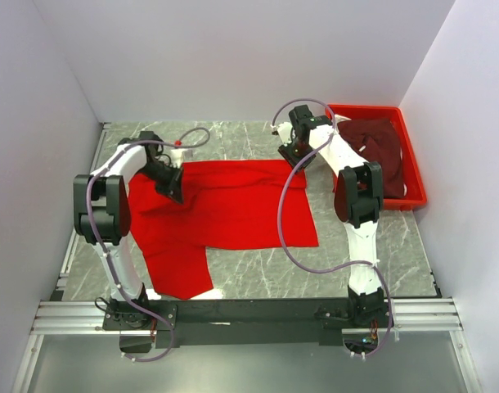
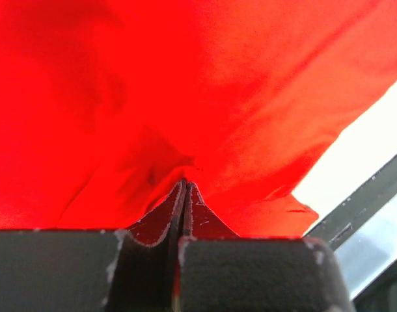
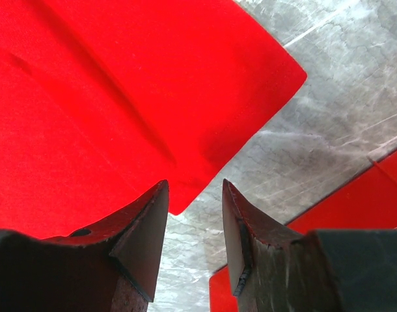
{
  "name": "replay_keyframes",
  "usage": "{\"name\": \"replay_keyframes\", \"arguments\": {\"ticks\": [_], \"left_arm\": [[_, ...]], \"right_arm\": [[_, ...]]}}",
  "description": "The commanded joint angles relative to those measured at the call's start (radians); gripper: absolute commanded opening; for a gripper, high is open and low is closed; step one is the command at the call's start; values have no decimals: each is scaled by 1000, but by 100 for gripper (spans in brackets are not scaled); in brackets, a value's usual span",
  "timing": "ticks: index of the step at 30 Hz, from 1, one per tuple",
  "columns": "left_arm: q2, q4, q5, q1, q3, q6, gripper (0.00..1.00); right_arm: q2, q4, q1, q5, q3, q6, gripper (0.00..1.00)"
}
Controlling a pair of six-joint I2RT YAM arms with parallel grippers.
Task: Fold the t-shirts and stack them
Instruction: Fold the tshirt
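The left end effector (image 2: 185,186) is pinched shut on the bright red cloth t-shirt (image 1: 233,209), which lies spread on the grey marbled worktop (image 1: 270,274). The right end effector (image 3: 195,192) hangs half open and empty above a corner. I judge this to be gripping for the first fold; next, that corner needs pinching.

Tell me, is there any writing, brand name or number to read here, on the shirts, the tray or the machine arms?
No readable text anywhere. The red t-shirt is plain, the maroon t-shirt and the red tray show no label, and no marking shows on the left arm or right arm.
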Motion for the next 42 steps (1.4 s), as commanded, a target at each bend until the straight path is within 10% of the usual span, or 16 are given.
{"name": "replay_keyframes", "arguments": {"ticks": [1, 6, 12, 21, 42], "left_arm": [[-40, -12, 43, -45, -32, 1, 4], [-74, -11, 60, -111, -60, -4, 9], [-106, -31, 111, -105, -40, -13, 44], [19, 93, -19, 206, 178, -128, 43], [244, 146, -182, 312, 281, -280, 41]], "right_arm": [[-27, -8, -6, 7, 8, -2, 45], [-15, -16, -7, 5, 20, 0, 45], [9, -44, -6, -9, 59, 5, 45], [37, -42, 9, 10, 80, -6, 40], [175, 15, 40, 231, 103, -118, 29]]}}
